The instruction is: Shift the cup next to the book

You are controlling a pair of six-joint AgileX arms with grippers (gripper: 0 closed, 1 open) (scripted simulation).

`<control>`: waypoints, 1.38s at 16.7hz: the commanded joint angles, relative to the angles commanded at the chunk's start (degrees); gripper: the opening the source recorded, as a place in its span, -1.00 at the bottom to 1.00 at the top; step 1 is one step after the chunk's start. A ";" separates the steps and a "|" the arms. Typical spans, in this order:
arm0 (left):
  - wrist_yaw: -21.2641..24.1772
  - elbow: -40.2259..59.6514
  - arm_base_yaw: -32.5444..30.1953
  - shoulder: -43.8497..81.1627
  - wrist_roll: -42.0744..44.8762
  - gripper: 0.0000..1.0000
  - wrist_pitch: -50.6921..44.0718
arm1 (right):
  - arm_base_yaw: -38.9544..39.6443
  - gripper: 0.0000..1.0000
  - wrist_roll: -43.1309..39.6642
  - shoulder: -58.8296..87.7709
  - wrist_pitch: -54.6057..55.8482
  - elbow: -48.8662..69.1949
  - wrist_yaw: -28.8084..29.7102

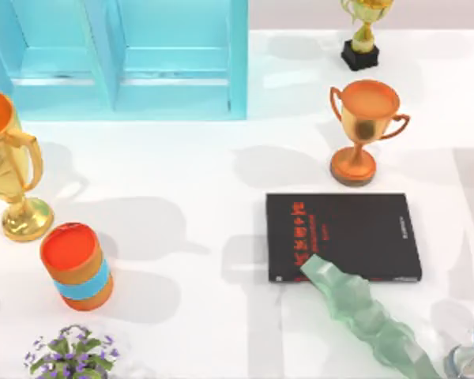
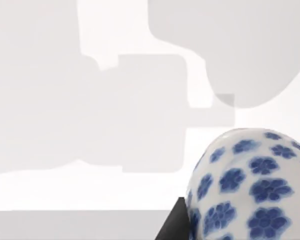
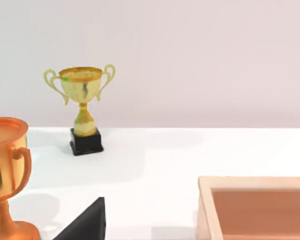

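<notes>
The white surface (image 1: 189, 205) carries everything. The biggest thing on it is a turquoise cabinet (image 1: 118, 55), standing far back and to the left of the book. The book (image 1: 344, 237) lies flat, right of the middle of the top view. Its cover is black with red lettering near the left edge, and a thin dark, reddish edge runs along its near side.

Well to the left of the book stands a large gold trophy (image 1: 12, 174), partly cut off by the frame. A long, wavy, translucent green piece (image 1: 363, 312) lies with one end over the book's near left corner and runs away from it towards the front right. An orange trophy (image 1: 363, 126) with two handles stands just behind the book. An orange cylinder with a blue band (image 1: 77, 266) stands well to the book's left, near the large gold trophy. A smaller gold trophy on a black base (image 1: 362, 35) stands farther behind the book, beyond the orange one. A cluster of purple and white flowers (image 1: 73, 354) sits at the front, far left of the book.

In the left wrist view the cup (image 2: 250, 190), white with blue flowers, is close to the camera, with a black wedge (image 2: 174, 225) against its lower side. I cannot tell from this where it stands in relation to the book.

I cannot tell how far the left hand or the right hand is open, or whether either holds anything.
</notes>
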 joint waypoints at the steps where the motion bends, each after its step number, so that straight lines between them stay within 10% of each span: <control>1: 0.03 -0.17 0.02 0.25 0.11 -1.00 0.17 | 0.00 1.00 0.00 0.00 0.00 0.00 0.00; 13: 1.73 19.46 -15.25 -1.86 -22.64 -1.00 -5.85 | 0.00 1.00 0.00 0.00 0.00 0.00 0.00; 23: 6.54 45.50 -45.75 8.16 -82.59 -1.00 -18.84 | 0.00 1.00 0.00 0.00 0.00 0.00 0.00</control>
